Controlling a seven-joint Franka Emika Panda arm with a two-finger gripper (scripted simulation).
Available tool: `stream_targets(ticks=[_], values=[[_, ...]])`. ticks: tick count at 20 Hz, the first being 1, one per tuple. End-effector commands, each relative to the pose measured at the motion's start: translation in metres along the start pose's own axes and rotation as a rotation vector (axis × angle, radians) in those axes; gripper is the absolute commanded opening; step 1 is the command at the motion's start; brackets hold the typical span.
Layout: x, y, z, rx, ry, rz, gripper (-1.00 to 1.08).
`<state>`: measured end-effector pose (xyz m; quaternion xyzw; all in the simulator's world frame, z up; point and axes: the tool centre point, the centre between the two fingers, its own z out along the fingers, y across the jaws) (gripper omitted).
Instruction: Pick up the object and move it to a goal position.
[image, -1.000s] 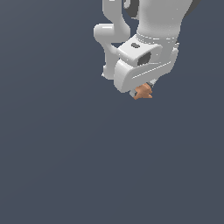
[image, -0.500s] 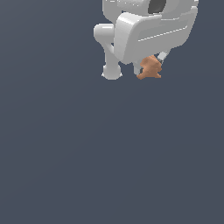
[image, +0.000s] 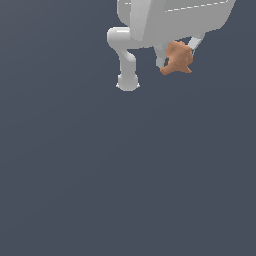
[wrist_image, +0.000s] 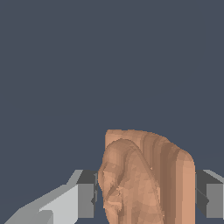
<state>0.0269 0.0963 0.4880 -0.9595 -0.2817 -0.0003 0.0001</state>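
Note:
The object is a small orange-brown lumpy item with pointed bumps. It hangs under the white gripper near the top of the exterior view, clear of the grey surface. The gripper is shut on it, with one finger on each side. In the wrist view the object fills the space between the two fingers, which press against its sides. Most of the hand's body is cut off by the top edge of the exterior view.
A white arm link with a rounded end hangs to the exterior view's left of the object. A plain dark grey surface lies below.
The gripper has risen with the object in it and shifted toward the exterior view's right. It looks larger and is now partly out of the frame's top.

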Motion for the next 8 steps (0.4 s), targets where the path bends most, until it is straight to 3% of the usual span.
stream_targets(ticks=[1, 8], values=[[0.0007, 0.0006, -0.0055, 0.0, -0.001, 0.0, -1.0], [0.0016, 0.0012, -0.0111, 0.0, -0.001, 0.0, -1.0]])
